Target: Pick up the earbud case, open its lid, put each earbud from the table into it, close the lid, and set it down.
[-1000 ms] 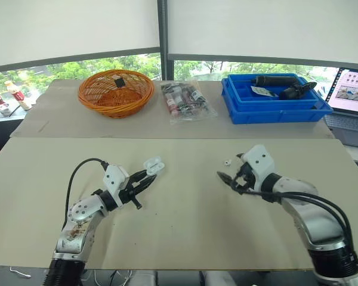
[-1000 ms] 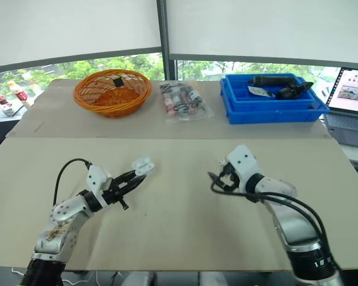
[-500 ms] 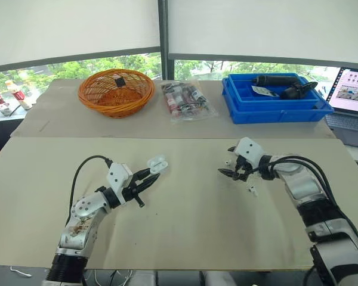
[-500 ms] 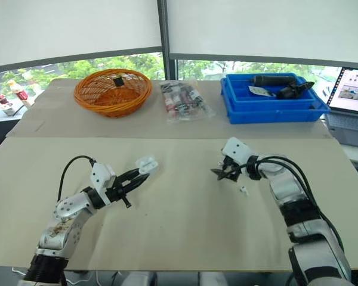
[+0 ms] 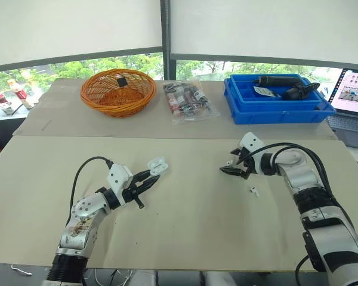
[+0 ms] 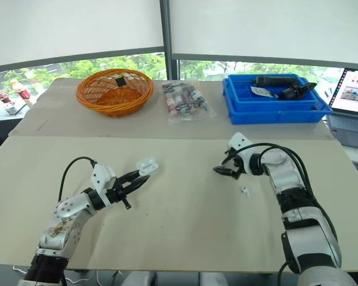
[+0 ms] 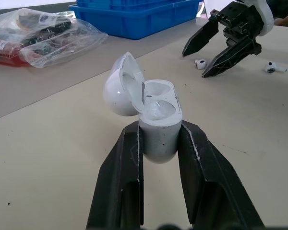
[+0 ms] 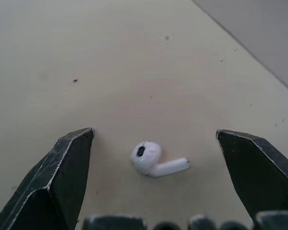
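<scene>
The white earbud case (image 7: pixel 156 120) has its lid tipped open, and my left gripper (image 5: pixel 150 176) is shut on its lower half, holding it just above the beige table (image 5: pixel 185 238) at left of centre. One white earbud (image 8: pixel 153 160) lies on the table between the spread fingers of my open right gripper (image 5: pixel 231 171), untouched. This same earbud (image 7: pixel 200 63) also appears in the left wrist view beside the right gripper's black fingers (image 7: pixel 225 62). A second earbud (image 5: pixel 253 191) lies on the table a little nearer to me, to the right of that gripper.
On the far table stand an orange wicker basket (image 5: pixel 116 92), a clear bag of small items (image 5: pixel 188 101) and a blue tray (image 5: pixel 274 107) holding black tools. A laptop (image 5: pixel 352 89) sits at the far right edge.
My right arm has moved down and away from me, uncovering the second earbud, and its gripper now sits low around the first one. The left gripper with the case has barely moved.
</scene>
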Available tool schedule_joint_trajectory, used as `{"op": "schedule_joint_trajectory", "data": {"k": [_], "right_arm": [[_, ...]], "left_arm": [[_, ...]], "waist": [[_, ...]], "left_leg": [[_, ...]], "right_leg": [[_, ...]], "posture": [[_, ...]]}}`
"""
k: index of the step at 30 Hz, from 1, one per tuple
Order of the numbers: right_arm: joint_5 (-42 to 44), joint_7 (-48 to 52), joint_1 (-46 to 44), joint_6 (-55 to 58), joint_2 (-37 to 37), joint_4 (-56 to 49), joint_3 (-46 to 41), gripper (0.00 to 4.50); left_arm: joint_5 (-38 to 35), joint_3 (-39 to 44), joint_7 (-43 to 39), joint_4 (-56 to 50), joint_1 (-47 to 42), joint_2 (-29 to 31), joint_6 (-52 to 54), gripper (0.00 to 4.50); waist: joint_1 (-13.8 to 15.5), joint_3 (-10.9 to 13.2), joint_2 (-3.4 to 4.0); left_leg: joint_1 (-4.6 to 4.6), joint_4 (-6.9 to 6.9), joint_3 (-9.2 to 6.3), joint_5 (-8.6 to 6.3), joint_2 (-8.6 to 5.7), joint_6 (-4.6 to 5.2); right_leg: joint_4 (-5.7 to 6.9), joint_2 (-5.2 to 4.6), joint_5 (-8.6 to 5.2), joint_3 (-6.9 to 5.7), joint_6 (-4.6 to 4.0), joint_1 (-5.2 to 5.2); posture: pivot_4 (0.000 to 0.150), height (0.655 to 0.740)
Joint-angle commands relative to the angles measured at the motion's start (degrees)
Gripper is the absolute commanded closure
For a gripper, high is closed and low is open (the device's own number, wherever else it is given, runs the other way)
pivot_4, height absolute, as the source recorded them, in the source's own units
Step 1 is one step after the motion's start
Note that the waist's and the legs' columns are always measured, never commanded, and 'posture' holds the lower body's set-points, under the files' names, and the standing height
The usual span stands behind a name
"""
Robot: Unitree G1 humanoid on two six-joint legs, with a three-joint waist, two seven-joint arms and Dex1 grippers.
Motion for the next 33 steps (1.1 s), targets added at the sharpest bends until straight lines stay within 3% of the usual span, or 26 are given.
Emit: {"op": "schedule_joint_trajectory", "data": {"k": [1,10,14,21,33], "right_arm": [[0.4,2.5,2.3,1.9,-1.4,-4.8,0.2,0.0],[0.4,-8.0,2.2,4.2,2.3,-2.7,-3.7,0.0],[0.9,-4.9,3.1,7.5,1.3,-4.4,-2.9,0.0],[3.9,5.4,8.5,12.6,-3.1,-18.5,-0.4,0.0],[4.8,-1.2,11.8,19.0,-4.5,-29.3,-4.0,0.0]], "left_arm": [[0.2,0.1,-0.3,-0.9,-0.9,0.2,-1.5,3.99],[0.4,-0.3,-0.2,-1.2,-1.8,-0.3,-0.8,3.99],[0.4,-0.5,-0.2,-1.8,-1.4,-0.3,-0.8,3.99],[0.3,-0.4,-0.3,-2.0,-1.2,0.1,-0.6,3.99],[0.5,-0.1,-0.4,-1.1,-1.8,0.4,-0.8,3.99]], "waist": [[0.0,0.0,0.0],[-0.6,0.0,0.0],[-0.3,0.0,0.0],[0.1,0.0,0.0],[0.1,0.0,0.0]], "left_leg": [[0.0,0.0,0.0,0.0,0.0,0.0],[0.04,0.0,0.0,0.0,0.02,0.0],[0.04,0.01,0.0,0.0,0.01,-0.01],[-0.04,0.0,-0.02,0.0,0.01,0.0],[-0.03,0.01,-0.02,0.0,-0.01,-0.01]], "right_leg": [[0.0,0.0,0.0,0.0,0.0,0.0],[0.03,0.02,0.0,0.0,-0.01,0.0],[0.04,0.01,0.01,0.0,-0.01,0.01],[-0.03,0.0,0.0,-0.03,0.0,0.0],[-0.02,-0.01,0.0,-0.03,0.0,0.0]], "posture": [[0.15,0.7136],[0.15,0.7136],[0.15,0.7136],[0.15,0.7136],[0.15,0.7136]]}}
